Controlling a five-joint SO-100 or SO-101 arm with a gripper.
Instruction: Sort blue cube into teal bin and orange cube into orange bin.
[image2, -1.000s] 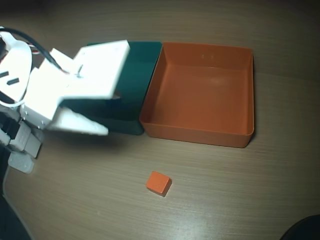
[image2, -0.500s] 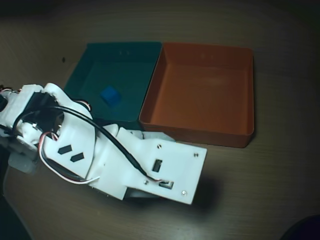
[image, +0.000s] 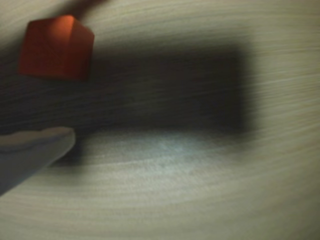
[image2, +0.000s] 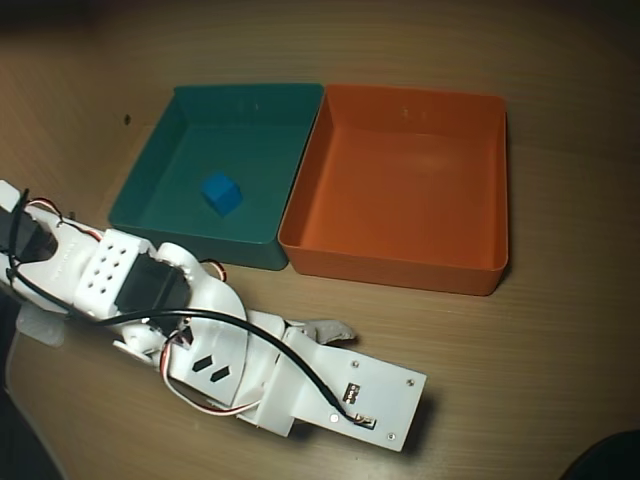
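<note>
The orange cube (image: 56, 48) sits on the wooden table at the upper left of the blurred wrist view. My gripper (image: 82, 70) is down at the table with its jaws apart; one grey finger (image: 35, 152) shows at the lower left, a gap away from the cube. In the overhead view the arm covers the orange cube, and only a grey fingertip (image2: 330, 328) shows. The blue cube (image2: 221, 193) lies inside the teal bin (image2: 190, 240). The orange bin (image2: 400, 265) stands empty, touching the teal bin's right side.
The white arm (image2: 200, 330) lies across the lower left of the wooden table (image2: 560, 330), in front of both bins. A dark shadow (image: 170, 90) of the arm falls on the table beside the cube.
</note>
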